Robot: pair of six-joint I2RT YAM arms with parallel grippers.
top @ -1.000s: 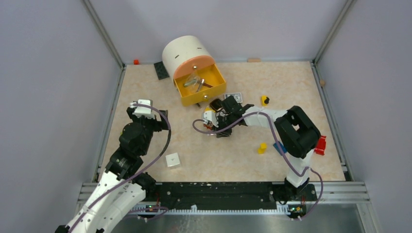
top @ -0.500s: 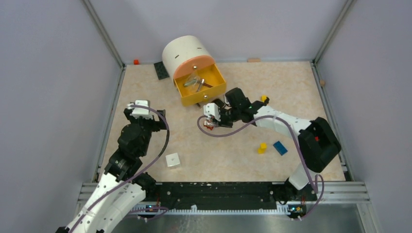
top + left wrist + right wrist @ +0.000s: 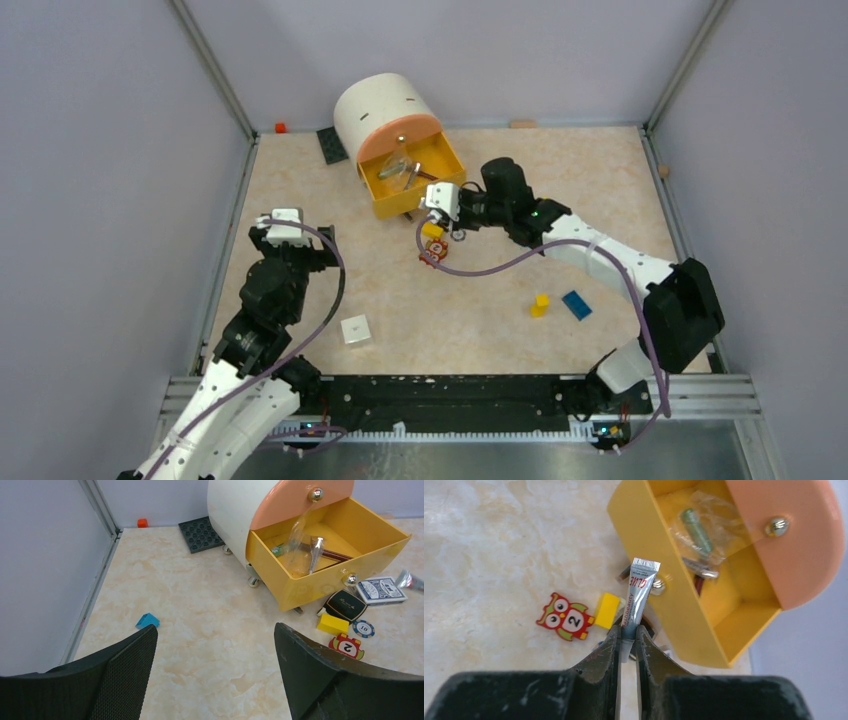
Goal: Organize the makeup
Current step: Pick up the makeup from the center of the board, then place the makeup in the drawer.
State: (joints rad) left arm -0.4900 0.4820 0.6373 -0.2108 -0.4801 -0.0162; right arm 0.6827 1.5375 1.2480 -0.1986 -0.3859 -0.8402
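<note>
Right gripper (image 3: 628,639): was closed on a small silver glue tube (image 3: 640,590), near the yellow drawer (image 3: 679,630).
Left gripper (image 3: 215,630): stood wide, holding nothing.

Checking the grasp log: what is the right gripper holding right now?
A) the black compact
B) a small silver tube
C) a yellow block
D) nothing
B: the right wrist view shows the right gripper pinched on the lower end of a small silver tube printed GLUE.
</note>
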